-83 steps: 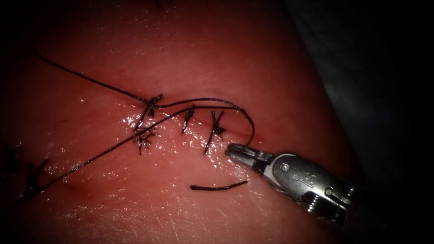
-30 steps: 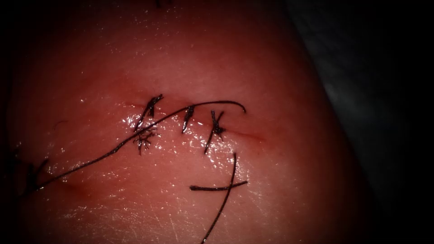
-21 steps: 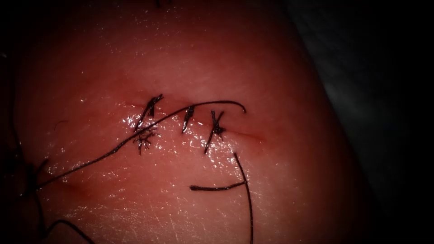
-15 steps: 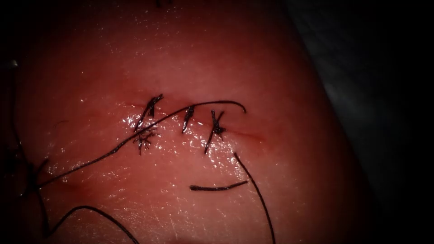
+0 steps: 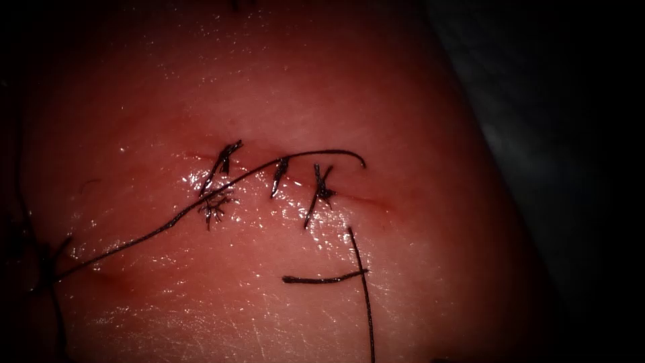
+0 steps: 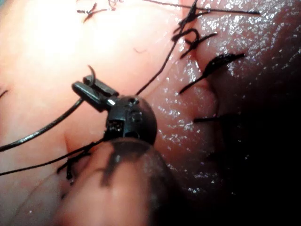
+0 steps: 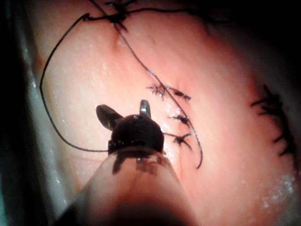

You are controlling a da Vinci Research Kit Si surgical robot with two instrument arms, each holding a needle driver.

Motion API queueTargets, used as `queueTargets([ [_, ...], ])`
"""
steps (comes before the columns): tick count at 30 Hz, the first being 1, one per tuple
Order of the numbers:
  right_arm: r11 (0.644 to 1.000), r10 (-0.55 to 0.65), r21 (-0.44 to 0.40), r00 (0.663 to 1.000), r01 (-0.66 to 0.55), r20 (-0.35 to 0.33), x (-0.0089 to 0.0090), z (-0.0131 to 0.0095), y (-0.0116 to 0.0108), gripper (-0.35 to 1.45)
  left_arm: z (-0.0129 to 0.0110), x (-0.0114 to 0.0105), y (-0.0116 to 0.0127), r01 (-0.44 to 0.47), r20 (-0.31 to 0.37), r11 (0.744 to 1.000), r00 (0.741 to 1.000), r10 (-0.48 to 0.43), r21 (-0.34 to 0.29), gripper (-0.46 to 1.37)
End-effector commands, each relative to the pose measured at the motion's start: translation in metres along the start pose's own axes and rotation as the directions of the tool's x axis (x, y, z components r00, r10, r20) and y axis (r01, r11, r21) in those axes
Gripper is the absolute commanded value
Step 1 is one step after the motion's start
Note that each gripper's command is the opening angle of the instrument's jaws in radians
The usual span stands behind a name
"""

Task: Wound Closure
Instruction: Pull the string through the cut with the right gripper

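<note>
Glistening pink tissue [image 5: 416,121] spans the endoscope view, falling off into dark background at the right. The cut [image 5: 376,200] runs across its middle, slanting slightly down to the right. Three dark stitches [image 5: 279,176] cross it, and its right end lies bare as a thin red line.

A long thread [image 5: 154,232] rises from the lower left of the tissue, passes over the stitches and arcs to a free tip above the right end of the cut. Below the cut, a short cut end of thread [image 5: 322,279] lies flat on the tissue. A loose strand [image 5: 366,302] starts just below the rightmost stitch, crosses the tip of that cut end and runs down out of the picture.

In the left wrist view, the left gripper [image 6: 81,84] hangs just above the tissue, away from the stitches. Its jaws are clenched on the thread, which trails from them across the tissue, and a short curved end sticks out past the jaws.

In the right wrist view, the right gripper [image 7: 121,106] stands beside the stitches with its jaws spread and nothing between them. A wide loop of thread curves over the tissue nearby and passes behind its wrist.

Where the needle lies cannot be told from these views.
</note>
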State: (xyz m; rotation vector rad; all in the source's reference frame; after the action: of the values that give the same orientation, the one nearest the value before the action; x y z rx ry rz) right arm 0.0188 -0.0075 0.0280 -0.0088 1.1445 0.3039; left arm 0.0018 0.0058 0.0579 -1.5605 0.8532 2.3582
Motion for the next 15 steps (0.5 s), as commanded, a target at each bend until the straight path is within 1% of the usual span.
queueTargets([
  [1,1.0,-0.005,-0.002,1.0,0.005,0.008,-0.0005,-0.0003,0.0008,1.19,0.0002,0.0001,0.0003,-0.001,0.001,1.0,1.0,0.001,-0.003,-0.35],
  [2,1.0,-0.005,-0.008,1.0,0.005,0.013,-0.001,-0.0003,0.0015,1.19,0.0004,0.0003,0.0007,-0.003,0.001,1.0,1.0,0.003,0.001,-0.35],
  [3,1.0,-0.013,-0.013,1.0,0.013,0.016,-0.002,-0.0002,0.0027,1.22,0.0008,0.0005,0.0013,-0.007,0.007,1.0,1.0,0.007,0.0,-0.35],
  [4,1.0,-0.014,-0.015,1.0,0.014,0.017,-0.0023,-0.0001,0.0029,1.23,0.0009,0.0006,0.0015,-0.007,0.005,1.0,1.0,0.007,0.0,-0.35],
  [5,1.0,-0.018,-0.021,1.0,0.018,0.016,-0.0032,0.0003,0.0039,1.23,0.0012,0.0009,0.0021,-0.011,0.005,1.0,1.0,0.011,-0.007,-0.35],
  [7,0.999,-0.024,-0.035,1.0,0.024,0.011,-0.0046,0.001,0.0051,1.22,0.0016,0.0013,0.0028,-0.015,0.003,1.0,1.0,0.015,-0.015,-0.35],
  [8,0.998,-0.032,-0.057,1.0,0.032,0.002,-0.006,0.0018,0.0061,1.21,0.002,0.0016,0.0035,-0.018,0.002,1.0,1.0,0.018,-0.019,-0.35],
  [9,0.997,-0.035,-0.066,0.999,0.035,-0.002,-0.0066,0.0022,0.0065,1.19,0.0021,0.0018,0.0037,-0.019,0.003,1.0,1.0,0.02,-0.021,-0.35],
  [11,0.995,-0.051,-0.085,0.999,0.051,0.001,-0.0089,0.0038,0.0077,1.18,0.0025,0.0023,0.0045,-0.023,-0.004,0.999,1.0,0.022,-0.028,-0.35],
  [14,0.993,-0.059,-0.098,0.998,0.058,-0.004,-0.0112,0.0055,0.0087,1.17,0.0026,0.0027,0.0048,-0.023,-0.01,0.999,1.0,0.023,-0.029,-0.35],
  [15,0.993,-0.056,-0.104,0.998,0.055,-0.008,-0.0123,0.0064,0.0092,1.15,0.0026,0.0028,0.0049,-0.023,-0.013,0.999,1.0,0.023,-0.03,-0.35],
])
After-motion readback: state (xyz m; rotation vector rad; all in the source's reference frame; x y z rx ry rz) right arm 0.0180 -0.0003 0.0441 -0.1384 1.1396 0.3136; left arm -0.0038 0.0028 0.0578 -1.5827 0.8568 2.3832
